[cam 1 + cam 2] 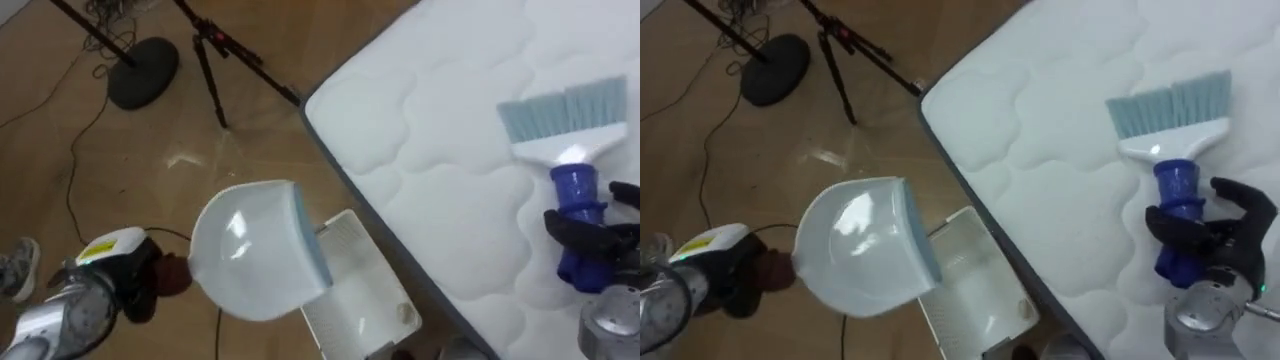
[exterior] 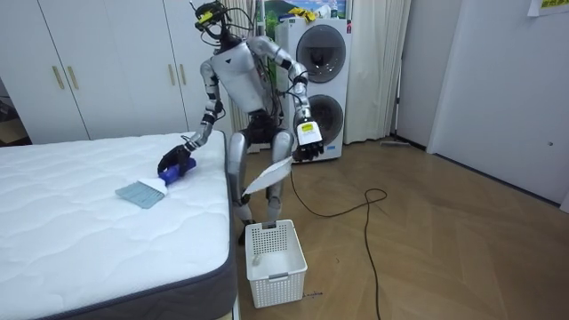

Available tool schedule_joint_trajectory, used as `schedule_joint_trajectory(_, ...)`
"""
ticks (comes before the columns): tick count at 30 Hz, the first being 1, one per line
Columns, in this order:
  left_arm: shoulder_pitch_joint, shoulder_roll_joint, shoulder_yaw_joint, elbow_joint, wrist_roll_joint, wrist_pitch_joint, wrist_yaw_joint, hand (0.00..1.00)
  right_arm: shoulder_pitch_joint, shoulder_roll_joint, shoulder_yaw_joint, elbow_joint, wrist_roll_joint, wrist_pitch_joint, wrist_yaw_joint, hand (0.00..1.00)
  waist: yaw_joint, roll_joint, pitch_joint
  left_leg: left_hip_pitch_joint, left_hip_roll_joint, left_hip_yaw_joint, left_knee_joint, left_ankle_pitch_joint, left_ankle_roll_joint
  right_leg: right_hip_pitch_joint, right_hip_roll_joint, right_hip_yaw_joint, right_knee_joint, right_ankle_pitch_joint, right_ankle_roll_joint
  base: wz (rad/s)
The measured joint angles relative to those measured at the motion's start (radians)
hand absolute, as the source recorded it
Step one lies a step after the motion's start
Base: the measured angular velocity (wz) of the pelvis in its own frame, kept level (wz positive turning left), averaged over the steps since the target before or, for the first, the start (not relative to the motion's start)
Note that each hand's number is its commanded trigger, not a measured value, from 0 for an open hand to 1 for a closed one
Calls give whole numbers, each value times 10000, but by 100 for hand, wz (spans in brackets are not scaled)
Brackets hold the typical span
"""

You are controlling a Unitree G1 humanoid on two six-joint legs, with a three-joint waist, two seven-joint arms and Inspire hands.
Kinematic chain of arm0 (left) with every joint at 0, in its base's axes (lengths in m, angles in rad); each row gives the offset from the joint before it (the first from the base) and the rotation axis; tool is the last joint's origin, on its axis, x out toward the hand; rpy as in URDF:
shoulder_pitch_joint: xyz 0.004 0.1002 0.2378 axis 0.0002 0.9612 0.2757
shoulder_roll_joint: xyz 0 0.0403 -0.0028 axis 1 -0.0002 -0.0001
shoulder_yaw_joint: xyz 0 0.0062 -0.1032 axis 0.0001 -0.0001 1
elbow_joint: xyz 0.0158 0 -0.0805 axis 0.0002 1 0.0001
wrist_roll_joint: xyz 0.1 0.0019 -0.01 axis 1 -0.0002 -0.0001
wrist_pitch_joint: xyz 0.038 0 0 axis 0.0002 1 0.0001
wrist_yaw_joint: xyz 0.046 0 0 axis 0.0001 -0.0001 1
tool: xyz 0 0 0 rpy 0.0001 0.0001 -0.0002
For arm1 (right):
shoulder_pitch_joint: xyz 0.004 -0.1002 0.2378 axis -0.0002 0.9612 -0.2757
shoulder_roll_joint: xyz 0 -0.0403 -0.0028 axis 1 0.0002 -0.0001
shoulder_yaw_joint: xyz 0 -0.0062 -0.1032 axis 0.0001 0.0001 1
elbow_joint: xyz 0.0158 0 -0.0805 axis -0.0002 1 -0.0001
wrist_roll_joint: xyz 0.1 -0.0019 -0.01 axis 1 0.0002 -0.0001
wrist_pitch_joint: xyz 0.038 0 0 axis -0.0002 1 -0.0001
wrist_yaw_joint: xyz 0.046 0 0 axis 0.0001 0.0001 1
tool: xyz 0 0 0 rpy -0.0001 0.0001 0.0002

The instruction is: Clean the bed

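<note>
Left hand holding dustpan, right hand brush

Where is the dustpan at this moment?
Left eye view, lower centre: the left hand holds the white dustpan over the floor beside the mattress, partly above the white basket; the right hand grips the brush on the mattress.
</note>
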Motion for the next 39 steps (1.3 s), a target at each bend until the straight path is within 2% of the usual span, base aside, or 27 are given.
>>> schedule_joint_trajectory(1, 116, -44, 32, -111, -176, -52, 40, 100, 99, 26, 59, 4, 110, 0, 8, 0, 11, -102, -22, 124, 6, 8, -69, -1, -4, 93, 95, 185, -49, 9, -3, -37)
schedule_joint_trajectory(2, 321, -270, 190, -242, -307, -217, 105, 100, 275, 73, 71, 57, 209, 0, 13, 0, 14, -239, -79, 331, 53, 10, -182, -13, -21, 309, 249, 371, -233, 43, 4, -22)
schedule_joint_trajectory(3, 439, -415, 278, -322, -317, -292, 166, 100, 351, 78, 69, 86, 241, 0, 12, 0, 7, -278, -95, 437, 104, 31, -260, -17, -27, 442, 313, 390, -385, 111, -6, -32)
schedule_joint_trajectory(4, 648, -666, 384, -473, -441, -443, 296, 100, 475, 86, 65, 107, 373, 0, -14, 0, 60, -348, -116, 650, 256, 115, -397, -27, -47, 701, 464, 444, -744, 283, -38, -45)
schedule_joint_trajectory(7, 848, -956, 384, -601, -1224, -647, 307, 100, 515, 193, 65, 344, 1060, -5, -112, 0, 175, -579, -182, 1060, 538, 281, -630, -66, -109, 1252, 782, 598, -1489, 664, -97, -38)
schedule_joint_trajectory(9, 937, -1028, 385, -864, -1696, -699, 310, 100, 527, 208, 58, 344, 1385, -5, -168, 0, 176, -708, -184, 1214, 642, 360, -735, -71, -114, 1453, 872, 621, -1783, 816, -111, -25)
schedule_joint_trajectory(10, 936, -1046, 385, -977, -1831, -800, 369, 100, 537, 250, 65, 344, 1550, -5, -189, 0, 222, -832, -192, 1320, 692, 492, -797, -79, -118, 1517, 956, 795, -1859, 871, -103, -29)
schedule_joint_trajectory(13, 927, -1198, 391, -988, -1852, -963, 527, 100, 630, 445, 72, 344, 1683, -11, -219, 0, 163, -1013, -176, 1769, 728, 521, -977, -127, -130, 1971, 1007, 841, -2107, 926, -107, -16)
schedule_joint_trajectory(15, 925, -1276, 393, -1030, -1843, -1025, 561, 100, 819, 538, 67, 347, 1680, -9, -234, 0, 138, -1201, -115, 2013, 758, 636, -1007, -203, -129, 2157, 1045, 934, -2109, 924, -106, -21)
schedule_joint_trajectory(17, 929, -1547, 579, -1068, -1825, -1019, 622, 100, 907, 814, 135, 344, 1687, 26, -163, 0, 285, -1297, -154, 2224, 890, 1081, -1004, -311, -128, 2219, 1137, 1077, -2124, 962, -107, -60)
schedule_joint_trajectory(19, 954, -1866, 683, -1078, -1835, -1017, 727, 100, 877, 923, 254, 337, 1684, 152, 45, 0, 341, -1370, -153, 2380, 1036, 1565, -1000, -434, -134, 2200, 1175, 883, -2154, 1107, -127, -84)
schedule_joint_trajectory(20, 969, -2065, 685, -1094, -1874, -1029, 807, 100, 868, 984, 269, 336, 1683, 193, 199, 0, 508, -1415, -126, 2516, 1203, 2042, -1026, -521, -145, 2198, 1112, 324, -2297, 1302, -205, -125)
schedule_joint_trajectory(21, 976, -2225, 688, -1094, -1888, -1054, 977, 100, 864, 1034, 340, 335, 1684, 210, 263, 0, 683, -1368, -161, 2657, 1377, 2558, -1108, -570, -164, 2201, 1053, -303, -2513, 1579, -324, -135)
schedule_joint_trajectory(22, 981, -2265, 688, -1100, -1911, -1067, 1059, 100, 864, 1038, 445, 334, 1687, 215, 273, 0, 744, -1418, -157, 2704, 1454, 2795, -1195, -585, -170, 2207, 1017, -619, -2642, 1697, -364, -134)
schedule_joint_trajectory(23, 1003, -2283, 706, -1123, -2122, -1069, 1196, 100, 864, 1053, 706, 318, 1690, 234, 296, 0, 833, -1473, -186, 2746, 1631, 3348, -1348, -605, -174, 2239, 897, -1294, -2634, 1854, -385, -103)
schedule_joint_trajectory(24, 1051, -2315, 755, -1161, -2226, -1069, 1304, 100, 851, 1092, 775, 292, 1692, 255, 319, 0, 880, -1549, -147, 2804, 1660, 3647, -1406, -604, -177, 2186, 709, -1672, -2306, 1772, -277, -118)
schedule_joint_trajectory(25, 1163, -2512, 860, -1174, -2392, -1066, 1441, 100, 901, 1158, 819, 260, 1723, 290, 377, 0, 865, -1663, -172, 2955, 1679, 4073, -1548, -606, -185, 2278, 257, -2118, -1622, 1442, -52, -114)
schedule_joint_trajectory(26, 1255, -2761, 907, -1179, -2589, -1059, 1645, 100, 922, 1188, 824, 254, 1757, 310, 375, 0, 899, -1751, -216, 3130, 1677, 4460, -1746, -583, -229, 2583, -170, -2208, -1198, 1195, 224, -106)
schedule_joint_trajectory(27, 1293, -2843, 903, -1179, -2687, -1059, 1745, 100, 914, 1200, 844, 247, 1759, 307, 360, 0, 921, -1797, -225, 3222, 1677, 4633, -1811, -569, -250, 2830, -329, -2205, -1210, 1135, 323, -95)
schedule_joint_trajectory(28, 1304, -2957, 904, -1178, -2754, -1060, 1814, 100, 910, 1209, 940, 247, 1758, 297, 297, 0, 922, -1933, -216, 3298, 1675, 4868, -1860, -566, -286, 3364, -650, -2205, -1508, 1047, 489, -81)
schedule_joint_trajectory(29, 1312, -2999, 904, -1180, -2746, -1059, 1842, 100, 911, 1273, 1000, 237, 1751, 280, 303, 0, 922, -2116, -247, 3291, 1680, 5081, -1857, -562, -335, 3854, -837, -2252, -2069, 1058, 601, -72)
schedule_joint_trajectory(31, 1344, -3046, 866, -1182, -2737, -1015, 1973, 100, 912, 1444, 1017, 200, 1742, 160, 398, 0, 865, -2307, -228, 3271, 1712, 5162, -1752, -533, -396, 4291, -723, -2247, -3156, 1129, 792, -57)
schedule_joint_trajectory(35, 1421, -3116, 634, -1172, -2785, -994, 2217, 100, 899, 1599, 1121, -32, 1699, 136, 726, 0, 811, -2337, -241, 3289, 1758, 4784, -1577, -503, -445, 4525, -540, -1910, -3998, 1270, 1033, -59)
schedule_joint_trajectory(36, 1430, -3141, 619, -1159, -2908, -995, 2290, 100, 893, 1609, 1225, -110, 1701, 126, 819, 0, 815, -2303, -220, 3289, 1791, 4603, -1559, -485, -474, 4522, -480, -1909, -4038, 1324, 994, -52)
schedule_joint_trajectory(39, 1510, -3201, 622, -1140, -3076, -1005, 2555, 100, 897, 1707, 1211, -246, 1686, 85, 1012, 0, 632, -2301, -227, 3318, 1935, 4576, -1584, -426, -577, 4510, -319, -1901, -4091, 1436, 874, -26)
